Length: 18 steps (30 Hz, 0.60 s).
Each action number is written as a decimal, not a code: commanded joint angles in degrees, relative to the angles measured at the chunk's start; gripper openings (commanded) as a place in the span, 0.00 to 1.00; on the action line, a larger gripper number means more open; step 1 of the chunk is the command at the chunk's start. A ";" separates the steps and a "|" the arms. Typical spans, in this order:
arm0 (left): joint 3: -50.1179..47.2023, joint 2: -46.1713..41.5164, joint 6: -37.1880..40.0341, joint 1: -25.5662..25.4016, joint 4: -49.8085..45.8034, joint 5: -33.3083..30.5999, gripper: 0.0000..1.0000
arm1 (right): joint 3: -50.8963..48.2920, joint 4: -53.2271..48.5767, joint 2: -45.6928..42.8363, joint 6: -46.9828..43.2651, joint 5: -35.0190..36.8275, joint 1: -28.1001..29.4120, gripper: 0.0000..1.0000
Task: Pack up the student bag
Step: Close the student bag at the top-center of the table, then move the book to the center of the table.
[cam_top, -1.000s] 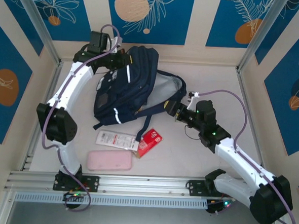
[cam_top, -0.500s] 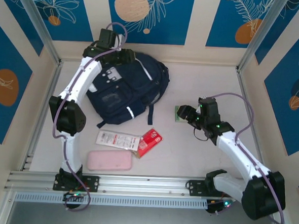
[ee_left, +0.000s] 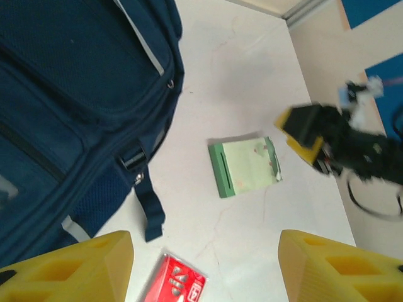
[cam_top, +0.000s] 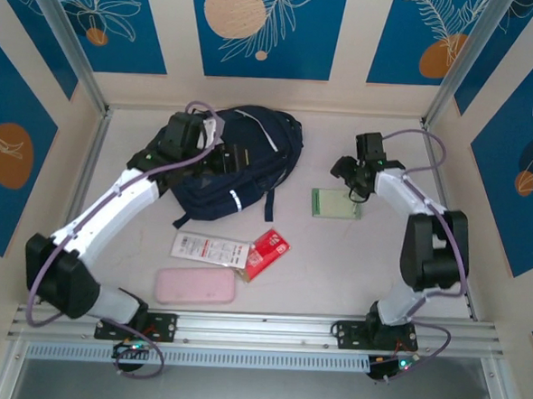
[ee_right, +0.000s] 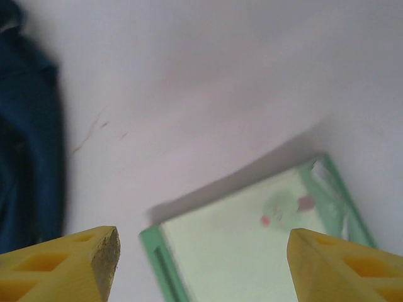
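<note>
The student bag is a navy backpack lying flat at the back of the table, its front pocket and strap showing in the left wrist view. My left gripper hovers over the bag's right side, open with nothing between its fingers. A green booklet lies flat to the right of the bag. My right gripper hangs just above the booklet, open and empty. Its yellow fingertips also show beside the booklet.
A red packet and a white packet lie in front of the bag. A pink pencil case sits nearer the front rail. Walls close in the table at the back and sides.
The left gripper let go of the bag, which dropped flat. The left gripper opened and came down over it. The right arm swung back above the green booklet now lying on the table.
</note>
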 commanded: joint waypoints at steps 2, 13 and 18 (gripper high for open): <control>-5.73 -5.44 1.46 -3.38 2.16 0.37 0.62 | 10.11 -10.53 9.36 -2.99 7.96 -0.69 0.71; -12.29 -11.78 2.85 -3.47 0.05 -0.32 0.62 | 18.71 -18.11 20.20 -9.33 2.44 -1.19 0.74; -12.75 -12.61 2.15 -3.43 1.50 -0.82 0.62 | 14.47 -18.64 17.95 -9.41 -0.09 0.41 0.69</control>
